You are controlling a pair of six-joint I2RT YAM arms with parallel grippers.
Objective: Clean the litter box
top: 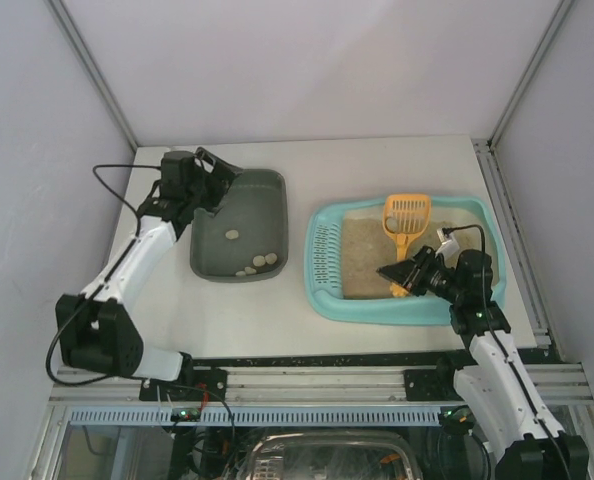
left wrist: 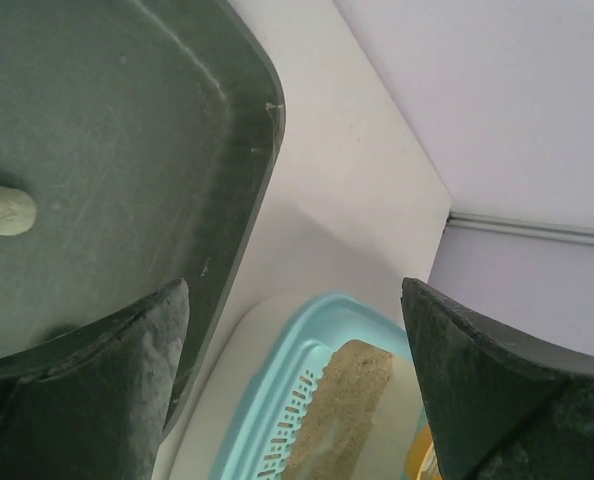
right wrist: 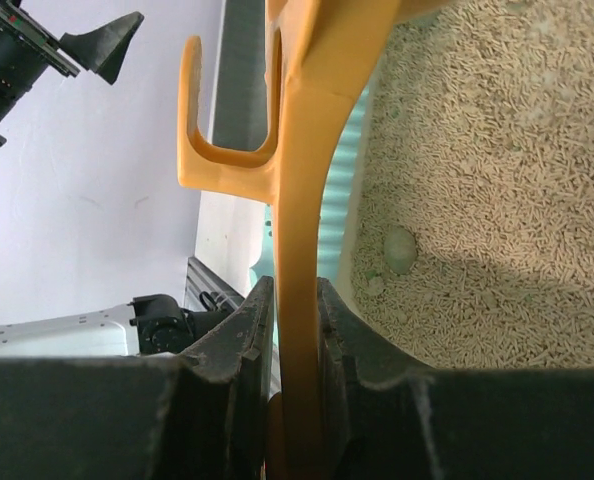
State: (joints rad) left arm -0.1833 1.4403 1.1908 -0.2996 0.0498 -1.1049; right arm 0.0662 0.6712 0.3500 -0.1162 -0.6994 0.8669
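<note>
The light-teal litter box [top: 324, 290] with beige litter [top: 365, 258] sits on the right of the table. An orange slotted scoop [top: 406, 213] lies over the litter with its head toward the far end. My right gripper [top: 401, 274] is shut on the scoop's handle [right wrist: 313, 150]; in the right wrist view the jaws [right wrist: 297, 310] press both sides of the handle. A pale lump [right wrist: 399, 250] lies in the litter [right wrist: 497, 140] beside the handle. My left gripper [top: 221, 186] is open and empty over the far-left corner of the dark grey-green tub [top: 239, 205].
The tub holds several pale lumps [top: 258, 263]; one shows in the left wrist view [left wrist: 4, 210]. The left wrist view also shows the tub's rim [left wrist: 262, 150] and the litter box's perforated end [left wrist: 282, 400]. White enclosure walls stand around the table [top: 377, 160].
</note>
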